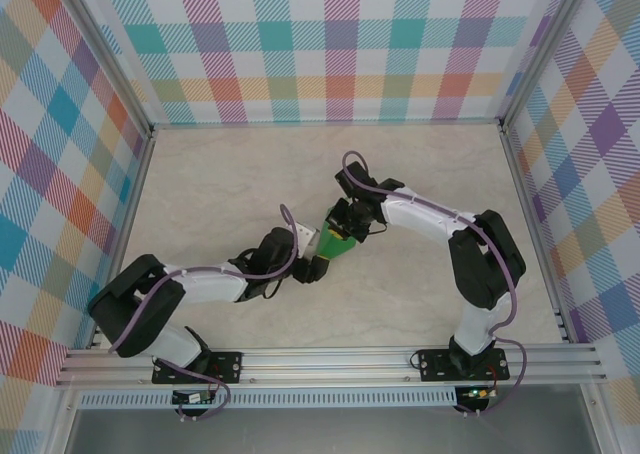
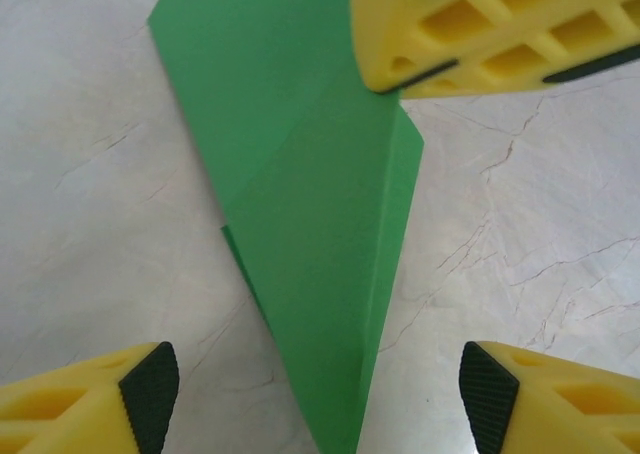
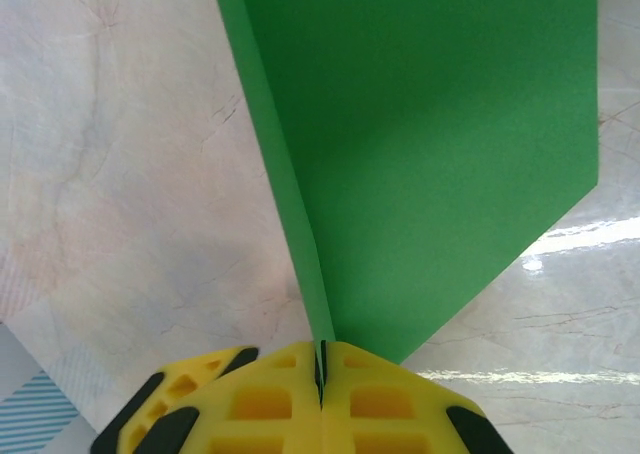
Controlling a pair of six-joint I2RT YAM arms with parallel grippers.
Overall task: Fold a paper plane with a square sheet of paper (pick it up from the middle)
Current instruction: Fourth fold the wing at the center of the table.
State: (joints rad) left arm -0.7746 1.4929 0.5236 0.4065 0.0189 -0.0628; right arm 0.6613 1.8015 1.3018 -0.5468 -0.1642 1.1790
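The square sheet of paper (image 1: 336, 246) is bright green and folded into a narrow pointed shape with a long crease. It lies mid-table between the two arms. My right gripper (image 3: 322, 362) is shut on the edge of its wide end, and the paper (image 3: 450, 124) fans out ahead of those jaws. In the left wrist view the paper (image 2: 320, 224) tapers to a point that runs down between my left gripper's (image 2: 320, 399) jaws. They stand open, with both pads well off the paper. The right gripper's yellow fingers (image 2: 480, 24) pinch the far end.
The pale marble-patterned tabletop (image 1: 220, 184) is fenced by plaid walls (image 1: 340, 44) at the back and on both sides. An aluminium rail (image 1: 330, 359) with both arm bases runs along the near edge. The two grippers (image 1: 315, 266) (image 1: 350, 229) sit close together.
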